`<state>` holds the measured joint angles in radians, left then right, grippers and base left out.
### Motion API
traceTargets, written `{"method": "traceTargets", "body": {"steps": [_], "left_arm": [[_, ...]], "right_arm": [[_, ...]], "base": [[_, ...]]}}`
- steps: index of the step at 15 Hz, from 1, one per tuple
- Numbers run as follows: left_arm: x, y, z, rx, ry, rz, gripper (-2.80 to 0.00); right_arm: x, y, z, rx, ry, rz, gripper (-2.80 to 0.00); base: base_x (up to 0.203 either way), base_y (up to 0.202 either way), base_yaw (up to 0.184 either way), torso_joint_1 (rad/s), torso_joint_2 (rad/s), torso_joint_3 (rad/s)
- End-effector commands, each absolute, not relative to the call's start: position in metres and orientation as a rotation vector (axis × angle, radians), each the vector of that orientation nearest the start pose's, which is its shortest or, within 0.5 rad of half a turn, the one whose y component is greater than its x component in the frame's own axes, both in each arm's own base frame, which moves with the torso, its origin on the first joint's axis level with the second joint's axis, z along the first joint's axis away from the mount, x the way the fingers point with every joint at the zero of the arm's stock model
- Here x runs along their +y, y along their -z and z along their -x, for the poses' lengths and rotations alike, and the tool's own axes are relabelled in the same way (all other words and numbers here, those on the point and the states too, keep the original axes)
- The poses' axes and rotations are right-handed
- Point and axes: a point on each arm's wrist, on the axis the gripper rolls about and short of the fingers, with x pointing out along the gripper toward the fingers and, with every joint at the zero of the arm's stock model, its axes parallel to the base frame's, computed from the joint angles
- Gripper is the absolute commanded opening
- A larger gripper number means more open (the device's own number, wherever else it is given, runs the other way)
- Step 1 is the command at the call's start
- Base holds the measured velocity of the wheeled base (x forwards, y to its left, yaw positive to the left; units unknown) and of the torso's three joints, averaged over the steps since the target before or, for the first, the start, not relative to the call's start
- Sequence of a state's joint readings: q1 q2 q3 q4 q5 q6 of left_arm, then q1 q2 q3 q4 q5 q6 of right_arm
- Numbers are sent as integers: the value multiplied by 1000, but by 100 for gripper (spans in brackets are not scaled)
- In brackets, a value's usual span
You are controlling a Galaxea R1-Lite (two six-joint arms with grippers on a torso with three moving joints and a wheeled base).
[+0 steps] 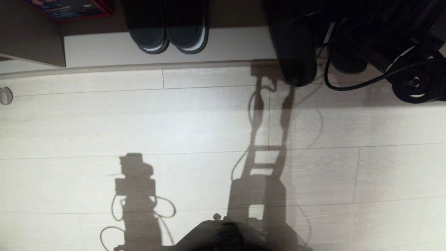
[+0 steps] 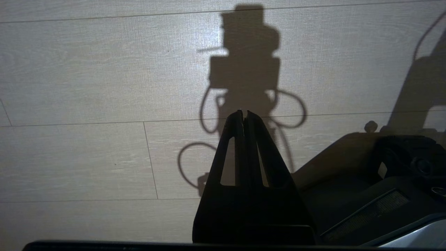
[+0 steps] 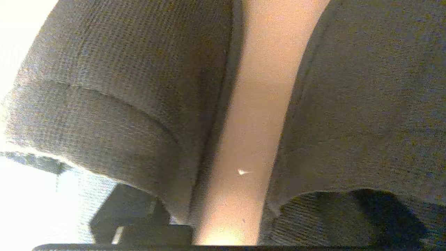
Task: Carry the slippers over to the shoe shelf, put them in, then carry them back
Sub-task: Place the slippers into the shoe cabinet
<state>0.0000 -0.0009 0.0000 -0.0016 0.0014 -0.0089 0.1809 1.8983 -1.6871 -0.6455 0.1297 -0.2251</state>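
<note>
The right gripper (image 1: 327,36) is at the far right of the head view, deep in shadow at the front edge of the shoe shelf (image 1: 237,45). It is so dark and so close to its load that I cannot tell whether it grips or has let go. Directly at it are the slippers (image 3: 115,87), lying side by side with a narrow strip of beige board visible between them. One long dark sole pokes out from the pale shelf base toward the near side, over the floor (image 1: 174,122).

The upper cloth of the slippers is a coarse woven fabric, grey-brown, with a rounded broad band across the toe. They look thin and flat, so I judge them light and rather floppy. They will bend if lifted by one end, and the cloth should not slip much. A good place to hold is probably the two inner edges pinched together, or the toe bands, where the material is doubled and firmer. They are not fragile.

To the left on the same shelf stands another pair (image 1: 169,36), dark with pale sole rims. Farther left is an upright brown board (image 1: 31,38). A black cable (image 1: 348,87) loops from the right arm.

The left gripper (image 2: 244,115) hangs parked above the pale wood-grain floor, its tips pressed together and holding nothing.
</note>
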Motion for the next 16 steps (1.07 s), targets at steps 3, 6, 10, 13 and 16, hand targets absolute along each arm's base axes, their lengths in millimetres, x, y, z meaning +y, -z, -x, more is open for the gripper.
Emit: {"method": "traceTargets", "body": {"steps": [3,6,10,13,16], "left_arm": [[0,-76,23,-3,-2,9,-280],[0,-76,23,-3,-2,9,-280],[0,-76,23,-3,-2,9,-280],[0,-76,23,-3,-2,9,-280],[0,-76,23,-3,-2,9,-280]], "right_arm": [[70,-367,-361,-470,-254,213,0],[68,-366,-350,-459,-254,228,0],[67,-362,-337,-473,-255,229,0],[67,-367,-330,-485,-254,227,0],[66,-365,-325,-468,-253,227,0]], "base": [[0,0,0,0,0,0],[0,0,0,0,0,0],[0,0,0,0,0,0],[0,0,0,0,0,0],[0,0,0,0,0,0]]}}
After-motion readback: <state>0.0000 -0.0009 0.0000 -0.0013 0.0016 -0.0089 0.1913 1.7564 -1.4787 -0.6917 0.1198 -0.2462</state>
